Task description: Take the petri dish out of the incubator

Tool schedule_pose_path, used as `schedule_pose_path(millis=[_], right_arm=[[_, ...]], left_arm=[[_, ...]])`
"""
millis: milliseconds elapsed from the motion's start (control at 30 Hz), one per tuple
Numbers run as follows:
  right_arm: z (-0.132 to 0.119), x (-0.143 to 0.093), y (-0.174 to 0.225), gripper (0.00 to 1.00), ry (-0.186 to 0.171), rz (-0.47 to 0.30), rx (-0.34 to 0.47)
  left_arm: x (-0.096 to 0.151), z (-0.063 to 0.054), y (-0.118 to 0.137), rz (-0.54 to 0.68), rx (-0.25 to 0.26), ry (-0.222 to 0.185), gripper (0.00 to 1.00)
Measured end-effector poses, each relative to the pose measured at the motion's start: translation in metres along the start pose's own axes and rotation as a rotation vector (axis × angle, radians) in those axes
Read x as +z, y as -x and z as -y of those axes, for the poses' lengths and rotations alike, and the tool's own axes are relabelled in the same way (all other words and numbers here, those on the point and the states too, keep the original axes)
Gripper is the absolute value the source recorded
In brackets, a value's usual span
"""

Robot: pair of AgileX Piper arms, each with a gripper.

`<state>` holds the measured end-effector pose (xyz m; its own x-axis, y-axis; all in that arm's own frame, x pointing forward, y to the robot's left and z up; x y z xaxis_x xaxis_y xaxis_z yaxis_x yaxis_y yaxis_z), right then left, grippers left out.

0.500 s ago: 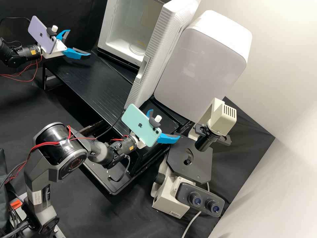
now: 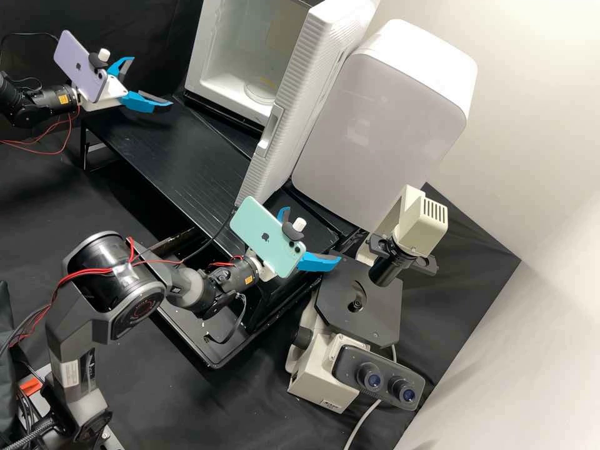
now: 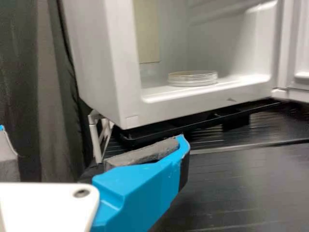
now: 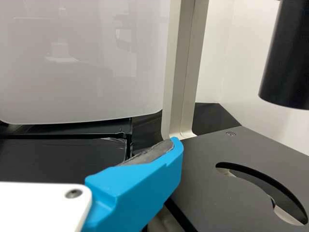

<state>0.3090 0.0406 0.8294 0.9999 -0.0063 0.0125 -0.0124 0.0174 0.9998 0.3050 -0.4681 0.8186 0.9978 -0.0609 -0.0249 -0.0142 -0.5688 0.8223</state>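
As I look down from the high camera, the petri dish [image 2: 259,91] lies on the floor of the white incubator [image 2: 215,69] at the far end of the black bench [image 2: 181,156], just inside the opening. The incubator's ribbed door [image 2: 294,94] stands swung open to the right. My left gripper [image 2: 149,81] hovers at the far left, above the bench's left end and well apart from the incubator, spread wide with nothing between its blue tips. On the left wrist camera one of its fingers [image 3: 145,188] hangs low over the bench top, pointing toward the open front, and beyond it I can see the dish (shallow and clear) resting near the chamber's front lip. My right gripper [image 2: 311,236] sits nearer to me, just beside the door's lower end and at the edge of the black stage [image 2: 362,306] of the microscope [image 2: 350,369], which stands at the near right. It is also wide open and holds nothing. A second white box [image 2: 381,119] stands to the right of the door, behind the microscope.
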Motion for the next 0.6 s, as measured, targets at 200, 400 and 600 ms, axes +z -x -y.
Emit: schedule_pose_path(millis=[200,400,600], right_arm=[[0.000,0.000,0.000,1.00,0.000,0.000,0.000],[0.000,0.000,0.000,1.00,0.000,0.000,0.000],[0.000,0.000,0.000,1.00,0.000,0.000,0.000]], left_arm=[[0.029,0.006,0.001,0.146,-0.029,-0.011,1.00],[0.059,0.005,0.001,0.289,-0.033,-0.021,1.00],[0.073,0.000,-0.002,0.344,-0.015,-0.018,1.00]])
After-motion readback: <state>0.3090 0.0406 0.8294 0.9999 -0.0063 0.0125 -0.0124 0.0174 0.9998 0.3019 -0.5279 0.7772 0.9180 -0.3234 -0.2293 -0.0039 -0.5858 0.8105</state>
